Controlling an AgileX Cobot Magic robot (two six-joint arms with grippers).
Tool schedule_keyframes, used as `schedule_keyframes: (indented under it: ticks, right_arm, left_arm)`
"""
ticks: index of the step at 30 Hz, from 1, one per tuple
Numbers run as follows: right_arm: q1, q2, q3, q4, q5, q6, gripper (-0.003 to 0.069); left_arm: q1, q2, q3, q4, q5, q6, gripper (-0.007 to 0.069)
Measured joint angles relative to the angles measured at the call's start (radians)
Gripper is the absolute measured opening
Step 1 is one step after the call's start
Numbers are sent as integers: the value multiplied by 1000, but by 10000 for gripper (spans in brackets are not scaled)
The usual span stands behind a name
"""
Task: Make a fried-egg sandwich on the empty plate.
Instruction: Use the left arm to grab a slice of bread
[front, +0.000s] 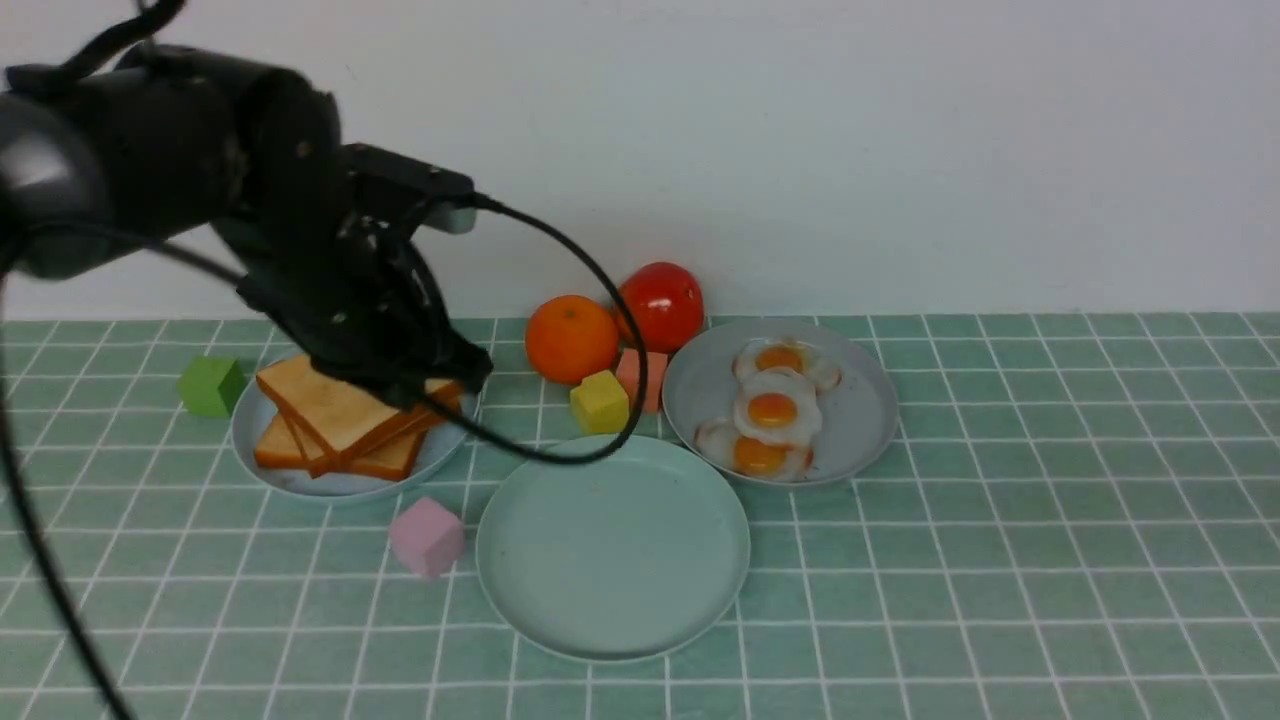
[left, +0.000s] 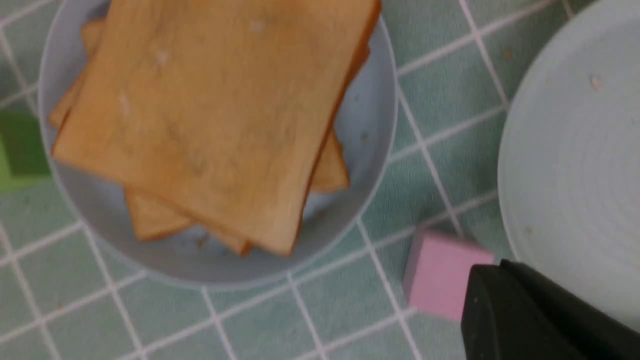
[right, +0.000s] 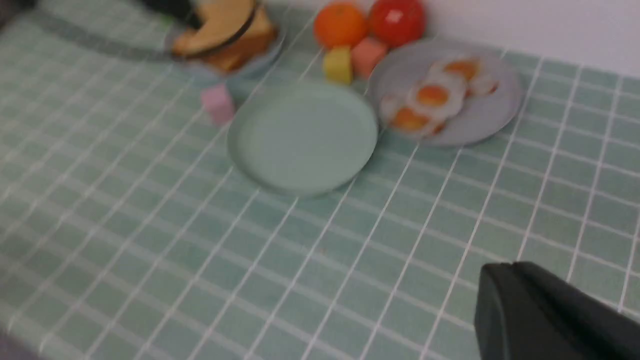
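The empty plate (front: 612, 610) (left: 575, 150) (right: 300, 140), pale teal-green, lies bare at the table's middle front. Several toast slices (front: 330, 405) (left: 215, 110) are stacked on a blue-grey plate (front: 330, 488) to its left. Three fried eggs (front: 772, 410) (right: 432, 95) lie on another blue-grey plate (front: 865, 420) to its right. No fried-egg sandwich is in view. My left gripper (front: 470, 375) (left: 492, 267) hangs shut over the right edge of the toast plate, nothing between its fingers. My right gripper (right: 505, 267) is shut and empty over bare tiles, well in front of the plates; the front view does not show it.
A pink cube (front: 427, 537) (left: 440, 275) sits between the toast plate and the empty plate. A green cube (front: 211, 385) lies left of the toast plate. An orange (front: 572, 338), a tomato (front: 662, 305), a yellow cube (front: 600, 402) and a salmon cube (front: 650, 375) stand behind. The left arm's cable (front: 628, 330) loops over them.
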Motion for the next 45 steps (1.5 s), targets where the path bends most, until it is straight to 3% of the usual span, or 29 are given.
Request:
schedule_keyframes:
  ticks: [5, 9, 15, 18, 19, 20, 24, 28, 33, 36, 37, 39, 45]
  right_arm:
    - [147, 72, -84, -71, 51, 24, 7]
    - [194, 74, -92, -103, 41, 23, 10]
    - [202, 74, -92, -153, 34, 27, 13]
    - [202, 74, -92, -151, 31, 27, 14]
    - [202, 74, -92, -149, 19, 27, 14]
    - [202, 74, -92, -148, 16, 27, 14]
    - [202, 74, -92, -148, 5, 27, 18]
    - [202, 74, -92, -148, 0, 27, 22]
    - [202, 74, -92, -142, -3, 27, 26]
    - [202, 74, -92, -129, -3, 27, 28]
    - [202, 74, -92, -128, -3, 27, 28]
    - [202, 74, -92, -116, -3, 27, 31]
    - [202, 74, -92, -114, -1, 27, 35]
  left_arm:
    - [109, 96, -103, -137, 42, 141, -13]
    - [132, 128, -109, -95, 40, 256, -13]
    - [125, 143, -109, -52, 3, 281, 27]
    - [125, 146, -109, -43, -31, 288, 120]
    - [125, 158, -112, -38, -50, 301, 200]
    - [125, 160, -112, -38, -52, 301, 211]
    - [125, 215, -113, -38, -72, 362, 430]
    - [125, 268, -113, -14, -103, 391, 515]
    - [117, 291, -121, 51, -132, 394, 482]
    - [117, 294, -127, 68, -136, 391, 360]
    - [117, 294, -127, 67, -136, 391, 360]
    - [110, 294, -127, 84, -135, 391, 255]
    - [84, 291, -127, 140, -120, 364, 245]
